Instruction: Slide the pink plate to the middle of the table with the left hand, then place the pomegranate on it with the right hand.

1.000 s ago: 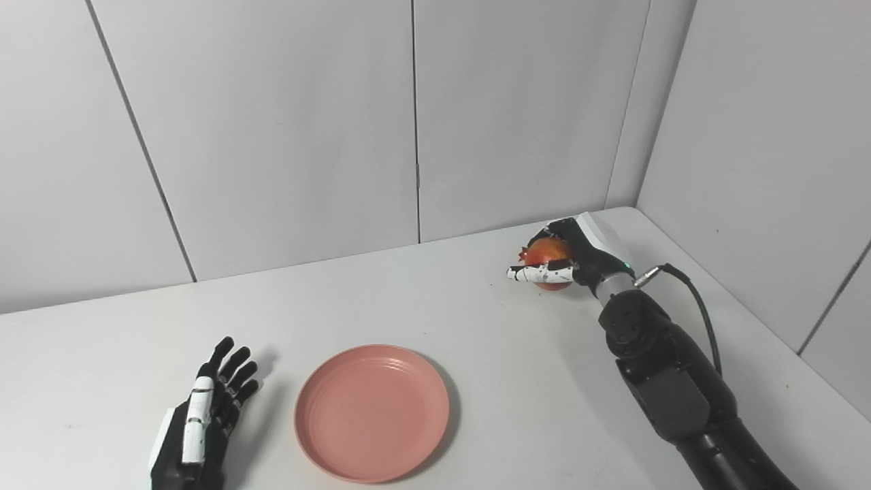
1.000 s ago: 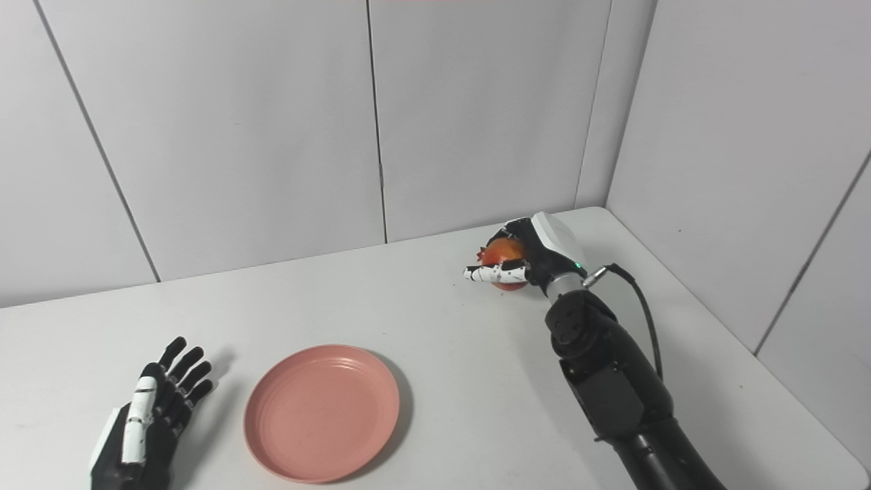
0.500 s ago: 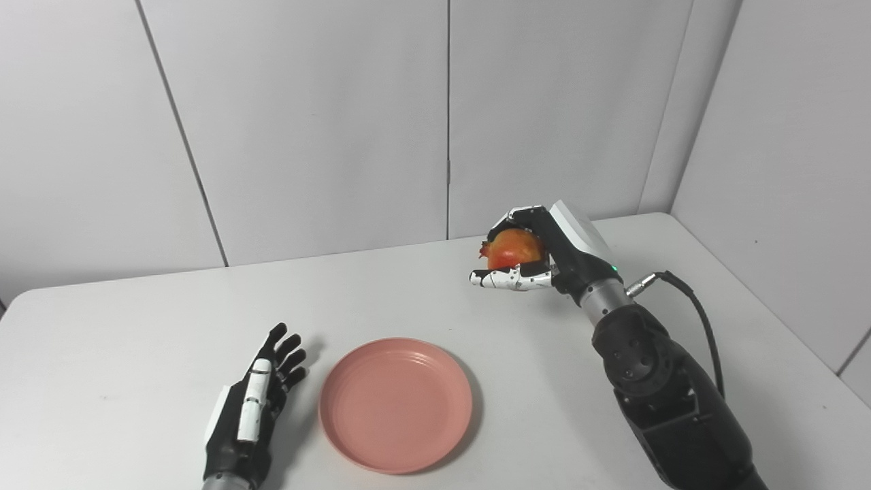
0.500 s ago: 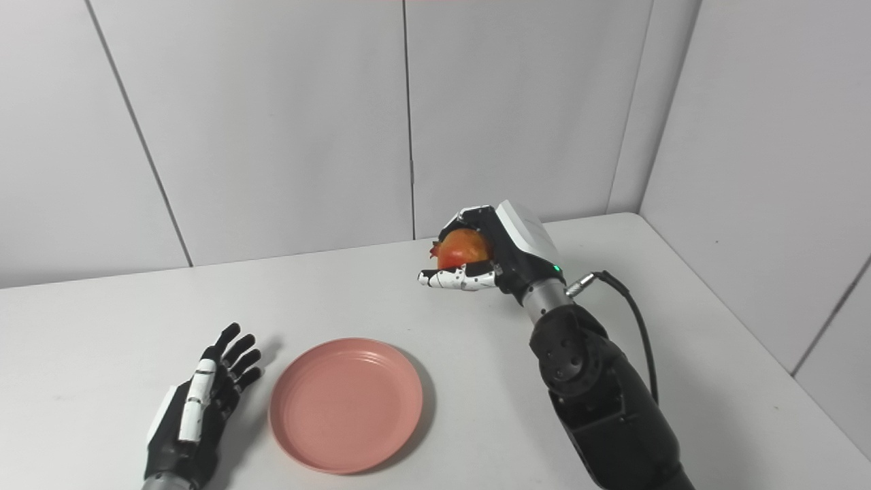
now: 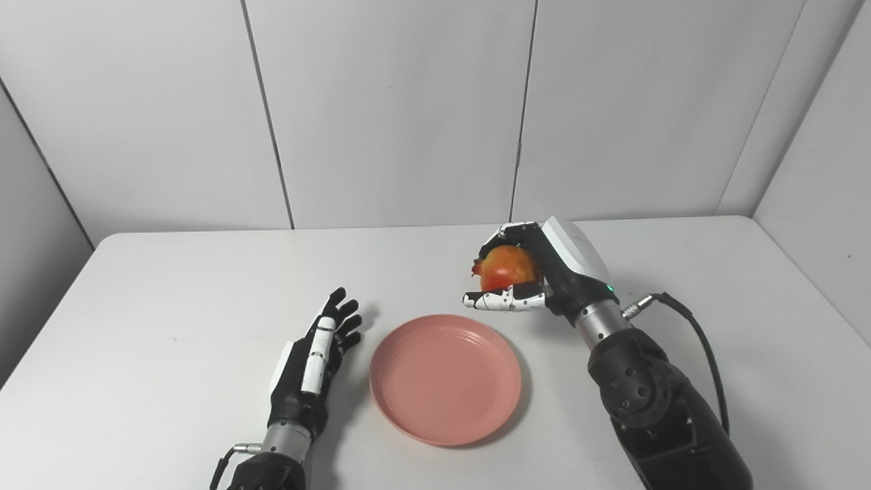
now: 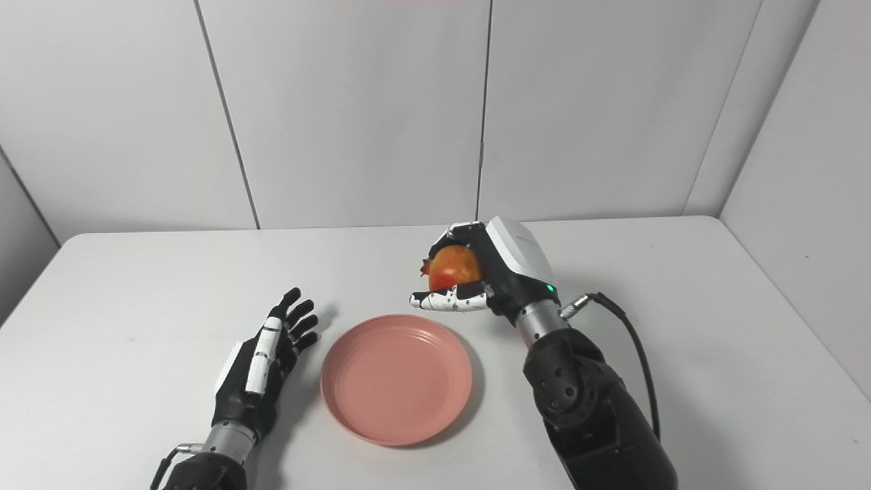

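— Right hand (image 5: 537,272) has the pomegranate (image 5: 507,267), doesn't it?

— Yes, its fingers are wrapped over the top and far side of the fruit and its thumb (image 5: 500,300) runs underneath, so it is holding it clear of the table (image 5: 170,286). The little crown of the pomegranate points away from the palm, toward the plate's far left.

— And where is that against the plate (image 5: 446,378)?

— Just beyond the plate's far right rim, raised above the tabletop. Fruit and plate are apart; nothing lies on the plate.

— What about the plate itself?

— Pink, round, flat on the white table, roughly mid-table and toward the near edge. A thin shadow runs along its right side.

— The left hand (image 5: 309,364)?

— Just beside the plate's left rim, lying low with the fingers (image 5: 343,320) stretched out and spread, pointing away from the robot. It holds nothing. I cannot tell from here whether it touches the plate's rim; there looks to be a narrow strip of table between them.

— Anything else?

— A black cable (image 5: 694,337) loops off the right wrist, to the right of the plate.
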Action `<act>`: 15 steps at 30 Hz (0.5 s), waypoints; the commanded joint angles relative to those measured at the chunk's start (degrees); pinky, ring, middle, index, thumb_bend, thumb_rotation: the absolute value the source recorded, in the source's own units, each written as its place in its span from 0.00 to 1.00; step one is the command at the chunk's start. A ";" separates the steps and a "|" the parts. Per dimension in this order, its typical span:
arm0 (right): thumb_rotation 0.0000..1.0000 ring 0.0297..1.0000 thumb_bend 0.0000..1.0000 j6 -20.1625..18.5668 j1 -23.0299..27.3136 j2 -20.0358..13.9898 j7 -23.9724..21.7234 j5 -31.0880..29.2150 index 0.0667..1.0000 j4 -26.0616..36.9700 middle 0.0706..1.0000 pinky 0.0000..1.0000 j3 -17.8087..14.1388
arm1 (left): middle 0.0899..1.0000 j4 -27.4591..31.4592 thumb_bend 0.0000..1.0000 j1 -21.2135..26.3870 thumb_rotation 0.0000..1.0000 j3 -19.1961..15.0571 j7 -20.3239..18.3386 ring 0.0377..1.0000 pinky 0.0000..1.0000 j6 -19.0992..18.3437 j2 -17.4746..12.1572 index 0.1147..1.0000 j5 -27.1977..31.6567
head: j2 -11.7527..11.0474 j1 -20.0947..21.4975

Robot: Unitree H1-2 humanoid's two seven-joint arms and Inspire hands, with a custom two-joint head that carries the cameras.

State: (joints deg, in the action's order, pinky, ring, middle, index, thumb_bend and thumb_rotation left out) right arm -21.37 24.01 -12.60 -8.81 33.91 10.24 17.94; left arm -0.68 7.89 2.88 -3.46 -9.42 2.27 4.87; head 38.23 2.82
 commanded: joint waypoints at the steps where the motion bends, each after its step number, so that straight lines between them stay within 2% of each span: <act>1: 0.17 0.23 0.35 3.73 1.93 0.97 1.30 0.76 0.42 0.99 0.30 0.18 0.38 | 0.91 0.51 0.41 1.19 1.00 0.78 0.26 0.90 0.89 0.27 1.27 0.90 -0.65 | 0.23 -0.47; 4: 0.15 0.27 0.35 4.16 1.71 1.40 1.02 1.64 0.48 0.51 0.34 0.21 1.61 | 0.90 0.35 0.40 1.41 1.00 0.67 1.17 0.89 0.89 0.60 2.07 0.90 -0.98 | 0.85 -1.83; 6: 0.12 0.25 0.36 5.07 1.40 1.65 1.02 1.84 0.41 -0.17 0.31 0.21 2.41 | 0.91 0.11 0.40 1.53 1.00 0.57 1.70 0.90 0.89 1.03 2.46 0.90 -1.20 | 1.04 -2.18; 11: 0.10 0.24 0.37 7.59 0.75 2.26 1.01 1.57 0.38 -2.53 0.28 0.20 4.12 | 0.91 -0.33 0.41 1.83 1.00 0.28 2.98 0.90 0.90 1.53 3.40 0.90 -1.93 | 1.75 -2.97; 15: 0.12 0.21 0.37 9.00 0.48 2.85 1.02 2.06 0.33 -4.09 0.25 0.18 5.39 | 0.91 -0.91 0.41 2.18 1.00 0.23 4.16 0.90 0.90 1.57 3.91 0.90 -2.55 | 2.52 -4.27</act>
State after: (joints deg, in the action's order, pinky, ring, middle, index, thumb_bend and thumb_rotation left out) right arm -15.59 22.64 -10.32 -8.83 35.15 5.66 23.42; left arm -1.63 8.22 2.74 0.07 -8.73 5.11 3.36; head 40.69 -1.40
